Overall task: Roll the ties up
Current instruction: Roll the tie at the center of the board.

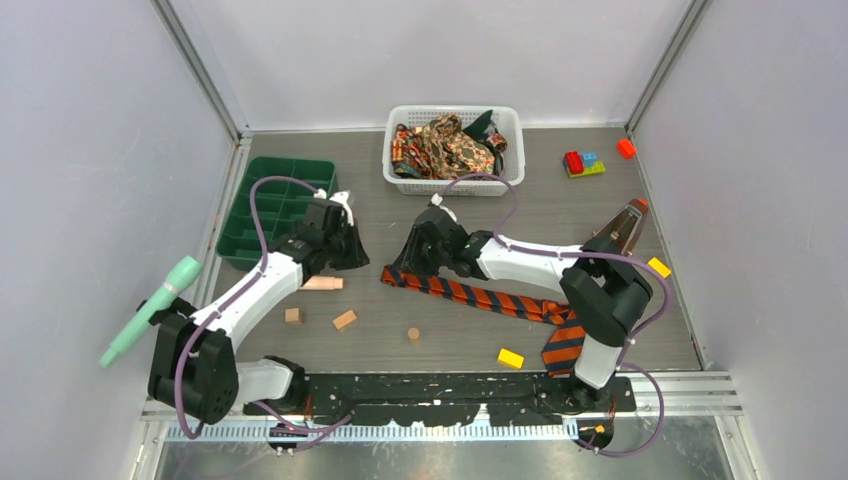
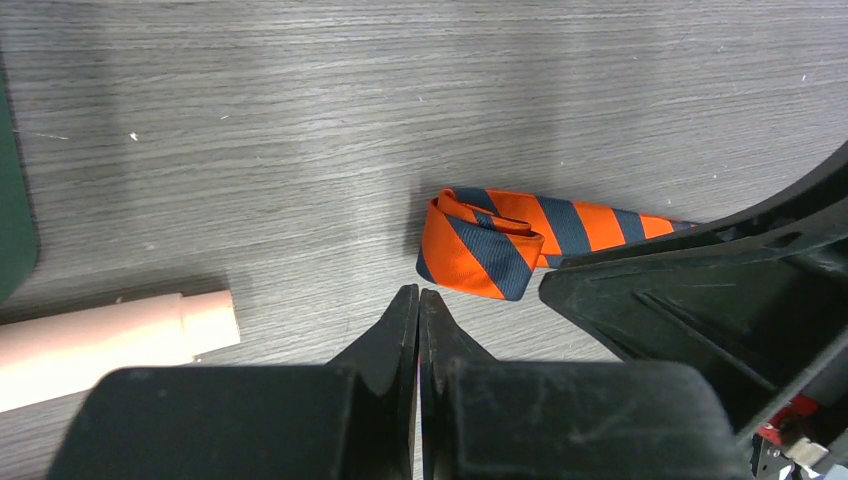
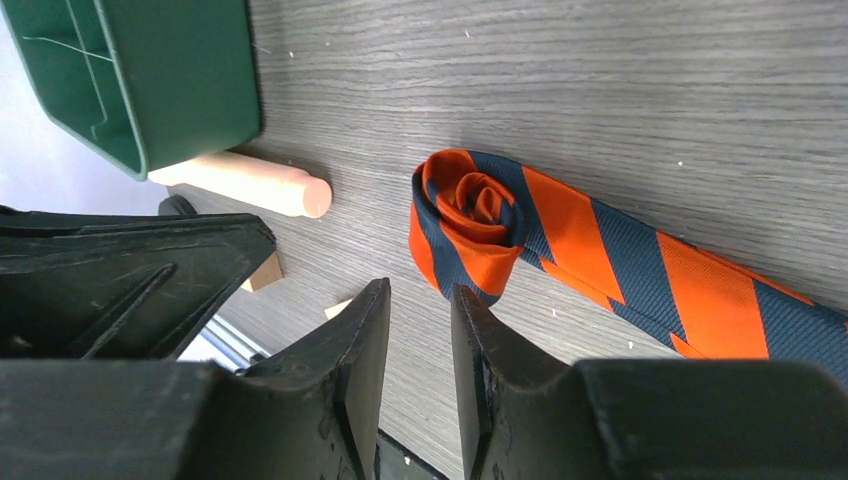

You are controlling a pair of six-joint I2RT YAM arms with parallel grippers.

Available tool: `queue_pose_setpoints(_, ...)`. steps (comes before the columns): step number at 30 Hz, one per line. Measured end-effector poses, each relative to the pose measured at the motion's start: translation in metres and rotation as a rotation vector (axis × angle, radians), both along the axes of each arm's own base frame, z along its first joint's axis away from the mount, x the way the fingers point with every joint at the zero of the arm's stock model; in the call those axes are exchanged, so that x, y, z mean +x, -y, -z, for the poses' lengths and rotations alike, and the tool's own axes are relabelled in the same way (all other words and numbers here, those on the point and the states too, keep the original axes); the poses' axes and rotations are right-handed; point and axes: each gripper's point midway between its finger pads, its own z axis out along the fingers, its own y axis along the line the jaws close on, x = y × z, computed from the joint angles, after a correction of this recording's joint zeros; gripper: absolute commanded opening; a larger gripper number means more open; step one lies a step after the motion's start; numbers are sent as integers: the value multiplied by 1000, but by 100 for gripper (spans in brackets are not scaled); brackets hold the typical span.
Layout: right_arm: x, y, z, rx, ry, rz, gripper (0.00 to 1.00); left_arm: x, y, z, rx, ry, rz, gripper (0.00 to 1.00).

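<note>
An orange-and-dark striped tie [image 1: 480, 295] lies flat across the table, its wide end near the right arm's base. Its left end is rolled into a small coil [image 3: 470, 215], which also shows in the left wrist view [image 2: 480, 245]. My left gripper [image 2: 418, 300] is shut and empty, just short of the coil; the top view shows it left of the coil [image 1: 350, 255]. My right gripper [image 3: 420, 295] is slightly open and empty, its tips right beside the coil [image 1: 405, 262]. Paisley ties [image 1: 450, 145] and a dark green tie [image 1: 483, 125] are heaped in the white basket [image 1: 455, 108].
A green compartment tray [image 1: 270, 205] stands at the back left, with a pink cylinder [image 2: 100, 340] lying beside it. Small wooden blocks [image 1: 344, 320], yellow blocks [image 1: 511, 358] and coloured toy bricks [image 1: 583, 163] are scattered about. A teal tool [image 1: 150, 310] lies at the left edge.
</note>
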Motion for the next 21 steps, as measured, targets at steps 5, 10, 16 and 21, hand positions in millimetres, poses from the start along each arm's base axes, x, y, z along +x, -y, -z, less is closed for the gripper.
queue_pose_setpoints(5,-4,-1,11,-12,-27,-7,27,0,0,3,3,-10,-2,0)
queue_pose_setpoints(10,-4,-2,13,-10,-38,-7,24,0,0,11,4,-39,-13,0)
queue_pose_setpoints(16,-4,-3,17,-16,-48,-4,20,0,1,15,5,-53,-13,0)
queue_pose_setpoints(21,-5,-2,24,-29,-61,-2,20,0,2,15,3,-53,-11,0)
